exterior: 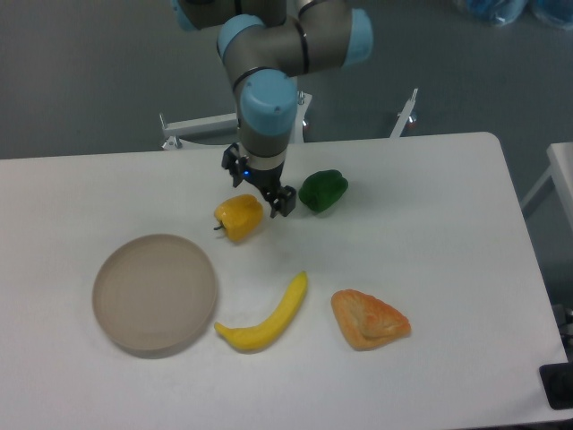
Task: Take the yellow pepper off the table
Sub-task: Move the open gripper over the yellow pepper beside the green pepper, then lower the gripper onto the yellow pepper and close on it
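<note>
Nearest me a banana (264, 319) and a pastry (369, 320) lie on the table (466, 233), a plate (155, 293) to their left. Further back sits the pepper (239, 217), stem pointing left. The gripper (260, 185), fingers apart and empty, hangs just beyond it to the right; the pepper lies near-left of it
</note>
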